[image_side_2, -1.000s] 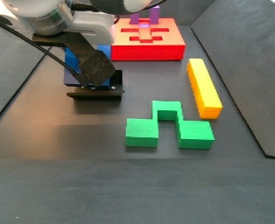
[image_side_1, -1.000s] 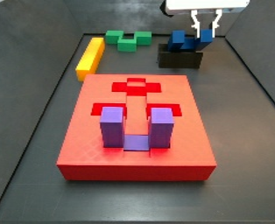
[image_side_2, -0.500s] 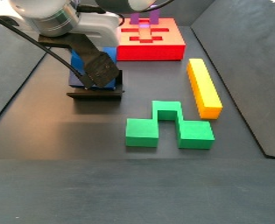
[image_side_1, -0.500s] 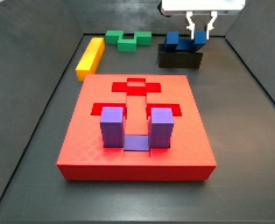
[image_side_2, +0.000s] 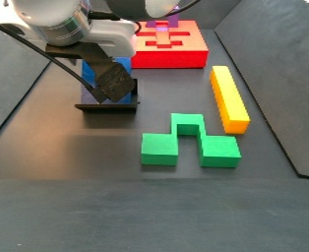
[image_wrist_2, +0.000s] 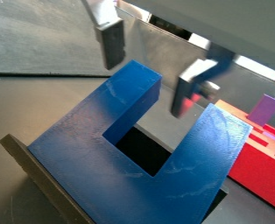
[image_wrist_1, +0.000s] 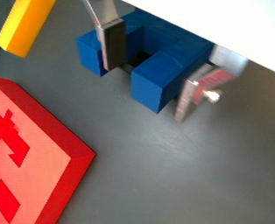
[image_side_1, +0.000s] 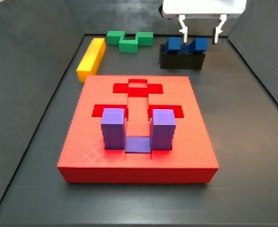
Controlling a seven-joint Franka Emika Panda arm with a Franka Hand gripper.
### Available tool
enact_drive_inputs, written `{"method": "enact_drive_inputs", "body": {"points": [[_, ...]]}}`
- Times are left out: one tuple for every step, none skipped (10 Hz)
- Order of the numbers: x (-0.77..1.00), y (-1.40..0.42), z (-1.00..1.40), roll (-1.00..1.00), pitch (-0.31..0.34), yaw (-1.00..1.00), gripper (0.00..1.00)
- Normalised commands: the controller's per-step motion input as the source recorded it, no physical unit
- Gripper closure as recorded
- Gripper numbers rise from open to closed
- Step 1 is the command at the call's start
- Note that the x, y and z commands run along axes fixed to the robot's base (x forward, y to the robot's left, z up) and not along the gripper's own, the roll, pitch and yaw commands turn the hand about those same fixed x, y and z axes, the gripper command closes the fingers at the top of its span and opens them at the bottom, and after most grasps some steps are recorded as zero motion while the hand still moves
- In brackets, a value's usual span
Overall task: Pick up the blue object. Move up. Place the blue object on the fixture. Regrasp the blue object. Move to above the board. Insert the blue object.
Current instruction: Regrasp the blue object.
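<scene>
You are looking at the gripper (image_side_1: pixel 199 40) hanging just above the blue object (image_side_1: pixel 185 43), its fingers (image_wrist_1: pixel 112 45) spread apart and gripping nothing; both wrist views are showing the pads clear of the prongs. The blue object is sitting on the fixture (image_side_1: pixel 181 60), prongs up, near the floor's far right corner, beyond the board (image_side_1: pixel 138 130).

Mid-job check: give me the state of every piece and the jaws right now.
gripper: open, above the fixture, holding nothing
blue object: resting on the fixture, prongs up
fixture: holding the blue object
board: purple block seated in it
green block: loose on floor
yellow bar: lying flat
</scene>
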Motion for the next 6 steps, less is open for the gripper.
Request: {"method": "enact_drive_inputs", "body": {"points": [[0.03,0.00,0.00,0.00,0.000,0.00,0.00],[0.01,0.11,0.27,-0.27,0.000,0.00,0.00],[0.11,0.22,0.94,-0.24,0.166,0.00,0.00],[0.12,0.13,1.00,-0.03,0.254,0.00,0.00],[0.02,0.00,0.59,0.56,0.340,0.02,0.00],[0.01,-0.21,0.22,1.00,0.477,0.12,0.00]]}}
